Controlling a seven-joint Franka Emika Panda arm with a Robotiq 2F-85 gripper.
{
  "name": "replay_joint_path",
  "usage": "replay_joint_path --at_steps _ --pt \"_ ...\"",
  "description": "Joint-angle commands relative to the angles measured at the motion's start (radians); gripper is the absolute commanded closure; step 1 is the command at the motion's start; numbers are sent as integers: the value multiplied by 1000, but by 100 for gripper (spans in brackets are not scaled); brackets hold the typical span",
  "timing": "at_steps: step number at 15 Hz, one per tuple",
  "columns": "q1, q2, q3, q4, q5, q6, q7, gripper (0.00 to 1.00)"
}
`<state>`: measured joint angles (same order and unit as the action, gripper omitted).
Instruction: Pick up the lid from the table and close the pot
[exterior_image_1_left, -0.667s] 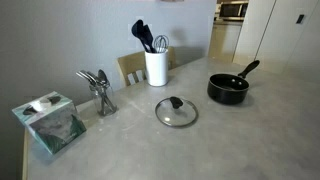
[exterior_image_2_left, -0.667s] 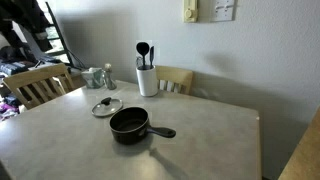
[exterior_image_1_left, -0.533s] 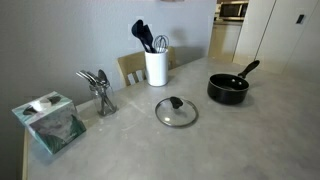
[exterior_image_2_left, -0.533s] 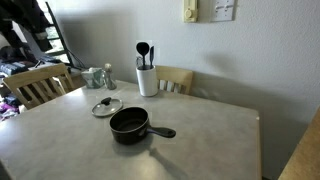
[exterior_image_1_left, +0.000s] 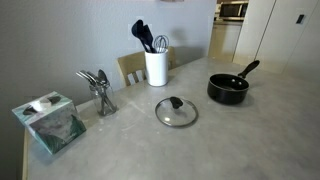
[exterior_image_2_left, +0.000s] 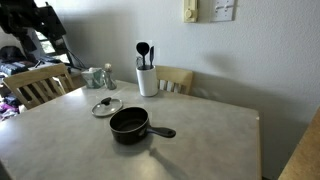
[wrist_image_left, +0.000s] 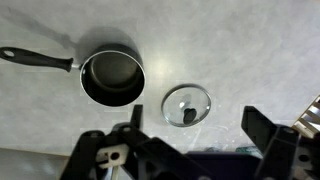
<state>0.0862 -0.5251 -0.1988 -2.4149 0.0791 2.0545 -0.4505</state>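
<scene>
The lid (exterior_image_1_left: 176, 111), clear glass with a black knob, lies flat on the grey table (exterior_image_1_left: 250, 140). It also shows in an exterior view (exterior_image_2_left: 106, 105) and in the wrist view (wrist_image_left: 187, 104). The black pot (exterior_image_1_left: 228, 89) stands open beside it, apart from the lid, with its long handle pointing away from the lid; it also shows from another side (exterior_image_2_left: 129, 125) and in the wrist view (wrist_image_left: 112, 78). My gripper (wrist_image_left: 200, 130) is open and empty, high above the table. In the wrist view the lid lies between its two fingers.
A white utensil holder (exterior_image_1_left: 156, 66) with black tools stands at the back of the table. A cutlery stand (exterior_image_1_left: 100, 90) and a tissue box (exterior_image_1_left: 48, 122) are to one side. Wooden chairs (exterior_image_2_left: 35, 85) stand at the table's far edges.
The lid and pot have not moved. A dark shape at the top left of an exterior view has shifted slightly.
</scene>
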Motion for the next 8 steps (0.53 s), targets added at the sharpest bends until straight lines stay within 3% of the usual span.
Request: replay_joint_path --at_steps 1,8 --pt "-6 29 13 7 33 22 -28 0" --pt "1 56 13 16 55 37 -30 0"
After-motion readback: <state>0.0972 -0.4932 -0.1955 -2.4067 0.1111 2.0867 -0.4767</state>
